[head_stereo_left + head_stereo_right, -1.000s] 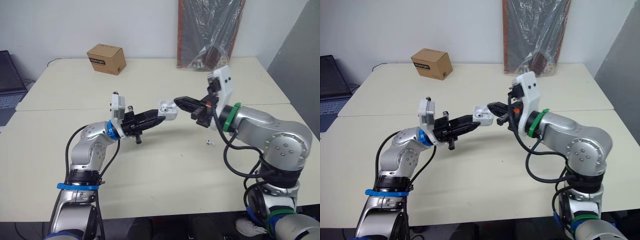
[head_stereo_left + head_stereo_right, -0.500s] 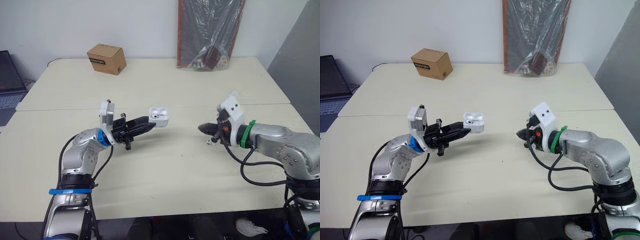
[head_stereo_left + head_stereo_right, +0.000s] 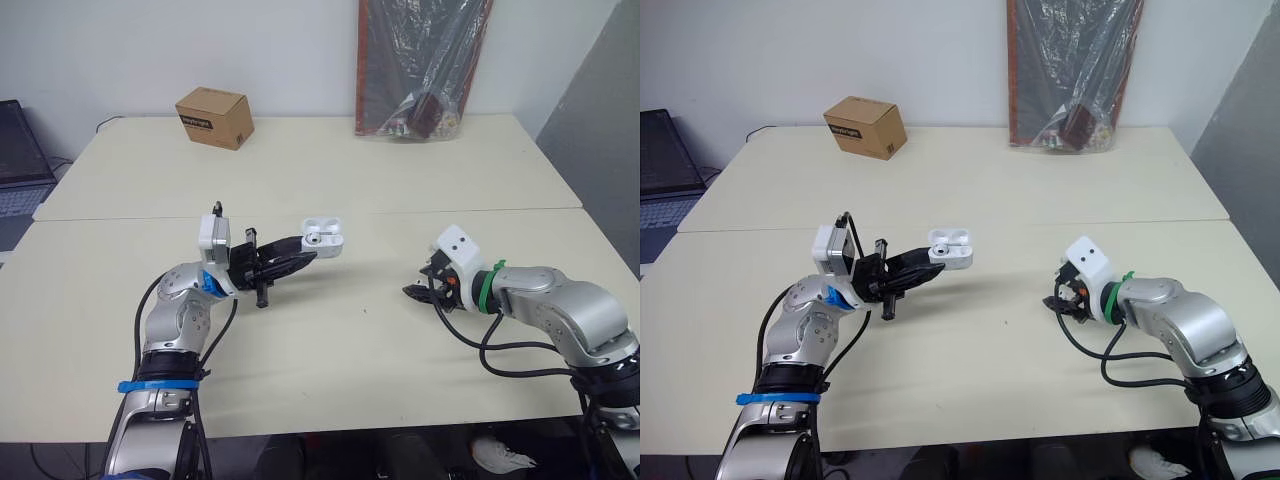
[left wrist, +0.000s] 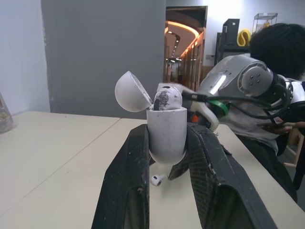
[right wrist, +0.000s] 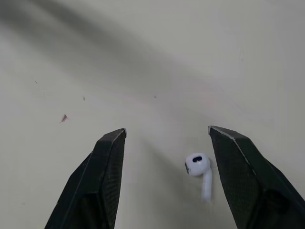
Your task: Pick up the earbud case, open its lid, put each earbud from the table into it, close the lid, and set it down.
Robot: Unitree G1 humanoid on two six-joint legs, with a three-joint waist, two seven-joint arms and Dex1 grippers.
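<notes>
The earbud case, lid open, is held off the surface, pinched between the left fingers so its mouth is left reachable, while at four o'clock from it the right fingers, spread wide and empty, are poised astride the remaining earbud for pickup.

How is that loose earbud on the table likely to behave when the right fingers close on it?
The earbud looks small, smooth and rounded, so it is probably light and slippery. It lies flat on the table, off-centre between the fingers of the open right gripper, so the nearer finger may nudge or spin it first.
</notes>
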